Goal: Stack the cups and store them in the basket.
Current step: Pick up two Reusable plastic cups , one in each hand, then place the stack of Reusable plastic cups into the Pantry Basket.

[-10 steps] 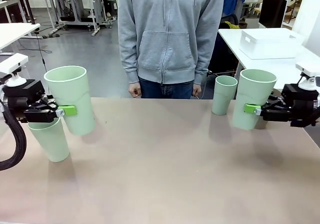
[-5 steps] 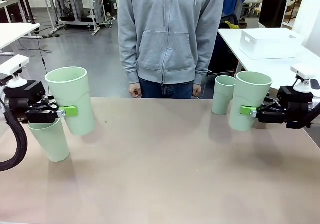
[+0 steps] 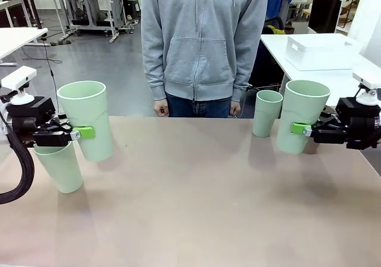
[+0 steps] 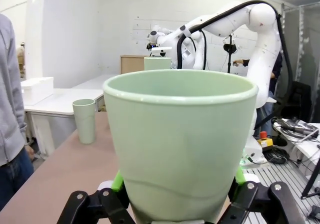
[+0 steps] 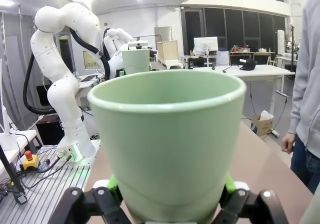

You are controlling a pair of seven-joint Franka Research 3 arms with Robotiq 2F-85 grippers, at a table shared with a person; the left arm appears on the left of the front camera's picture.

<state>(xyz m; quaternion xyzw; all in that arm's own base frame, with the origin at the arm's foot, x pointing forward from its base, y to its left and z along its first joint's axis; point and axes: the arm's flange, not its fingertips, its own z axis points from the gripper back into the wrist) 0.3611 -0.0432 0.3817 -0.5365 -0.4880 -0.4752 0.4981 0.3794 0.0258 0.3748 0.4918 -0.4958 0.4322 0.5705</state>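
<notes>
Front view: the left tool [image 3: 82, 133] comes in from the left edge and is clamped on a mint green cup [image 3: 87, 119], with one green pad [image 3: 85, 132] pressed to the cup's wall about halfway up. This left-held cup is raised off the desk [image 3: 196, 201] and tilted a little, its base leaning toward the middle. Just below the tool a second mint cup [image 3: 59, 168] stands upright on the desk near its left edge.

At the right side, the right tool [image 3: 305, 129] is closed on another mint cup [image 3: 302, 124], which it holds upright by the wall. That cup's base does not touch the desk. Just beside it, toward the far edge, a fourth mint cup [image 3: 266, 113] stands upright on the desk, and it looks smaller because it is farther off.

A person in a grey hooded top [image 3: 202, 40] stands at the far side with both hands low at the desk's edge. A white basket [image 3: 321, 52] rests on the neighbouring white desk behind the right arm, well apart from all four cups.

Left wrist view: the left tool [image 4: 177, 184] grips its cup [image 4: 180, 144] between two green pads [image 4: 117, 181], and the cup's open mouth faces up. The fourth cup [image 4: 86, 120] stands farther down the desk, and the other arm across the way holds its own cup [image 4: 157, 63].

Right wrist view: the right tool [image 5: 170, 186] likewise pinches its cup [image 5: 167, 144] from both sides, and the left arm beyond carries its own cup [image 5: 135, 60].
</notes>
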